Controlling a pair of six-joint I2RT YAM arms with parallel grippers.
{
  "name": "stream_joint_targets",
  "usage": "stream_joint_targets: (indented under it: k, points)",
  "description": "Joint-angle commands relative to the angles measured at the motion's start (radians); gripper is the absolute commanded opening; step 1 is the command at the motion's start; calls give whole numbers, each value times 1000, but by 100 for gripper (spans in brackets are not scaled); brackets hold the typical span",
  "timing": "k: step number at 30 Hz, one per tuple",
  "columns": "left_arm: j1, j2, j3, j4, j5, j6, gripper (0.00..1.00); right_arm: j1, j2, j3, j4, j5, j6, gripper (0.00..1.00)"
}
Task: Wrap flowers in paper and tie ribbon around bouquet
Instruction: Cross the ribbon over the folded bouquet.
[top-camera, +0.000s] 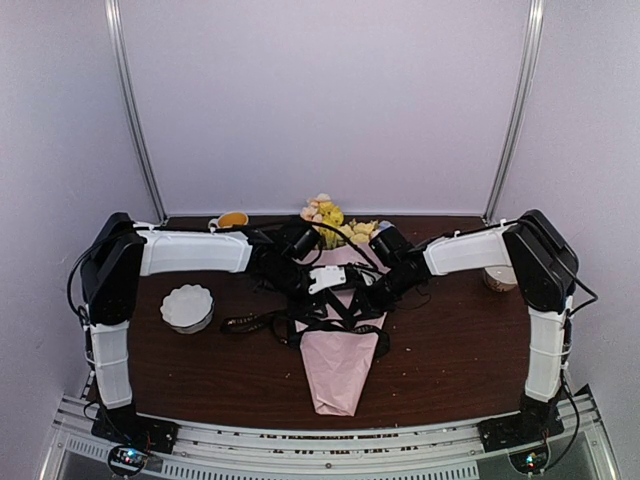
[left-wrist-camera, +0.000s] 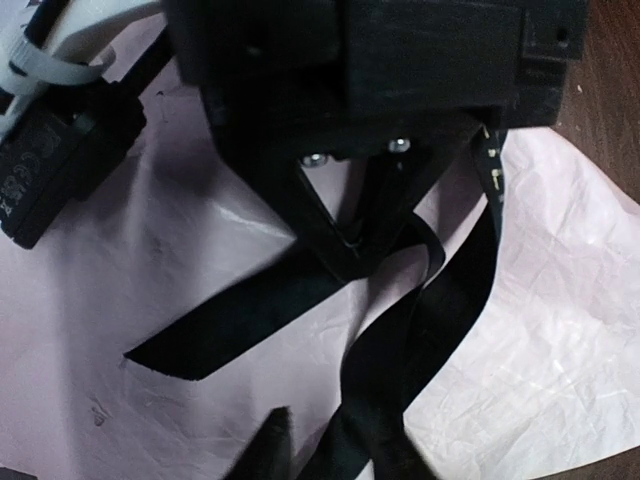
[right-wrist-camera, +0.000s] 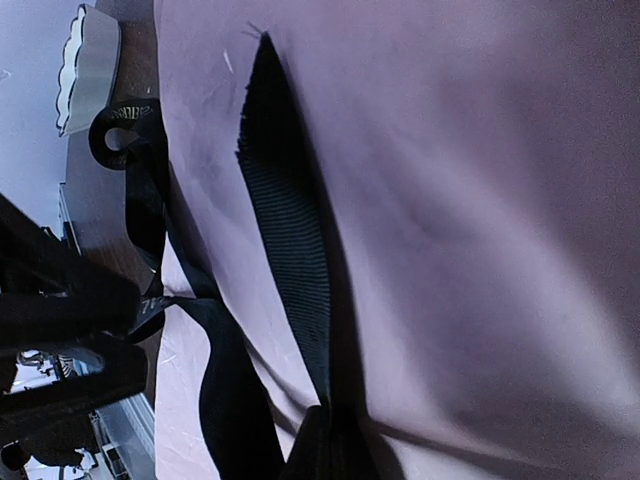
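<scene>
The bouquet lies mid-table, a pink paper (top-camera: 338, 365) cone tapering toward me with the flowers (top-camera: 330, 220) at its far end. The black ribbon (top-camera: 335, 318) crosses the cone. My right gripper (right-wrist-camera: 330, 435) is shut on the ribbon's flat tail (right-wrist-camera: 285, 230); in the left wrist view the right gripper (left-wrist-camera: 355, 258) pinches that tail (left-wrist-camera: 230, 320) just above the paper (left-wrist-camera: 560, 330). My left gripper (left-wrist-camera: 340, 450) hovers over the cone. One of its fingers (left-wrist-camera: 268, 442) stands apart from a twisted ribbon strand (left-wrist-camera: 400, 370), with paper showing between; the other finger is lost against the black ribbon.
A white scalloped bowl (top-camera: 187, 307) sits left of the bouquet, with a loose ribbon length (top-camera: 250, 322) trailing toward it. An orange-filled mug (top-camera: 230, 220) stands at the back left and a cup (top-camera: 497, 278) by the right arm. Both arms crowd the cone's upper half.
</scene>
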Motion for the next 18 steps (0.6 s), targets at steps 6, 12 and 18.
stream_joint_targets:
  k: [6, 12, 18]
  points:
    - [-52, -21, 14, -14, 100, 76, 53, 3, -3, -13, 4, -58, 23, 0]
    - [-69, 26, -9, 92, 63, 58, 58, 2, 1, -11, 2, -60, 31, 0]
    - [-79, 92, 38, 83, 41, 59, 52, 2, -14, -29, -2, -52, 30, 0]
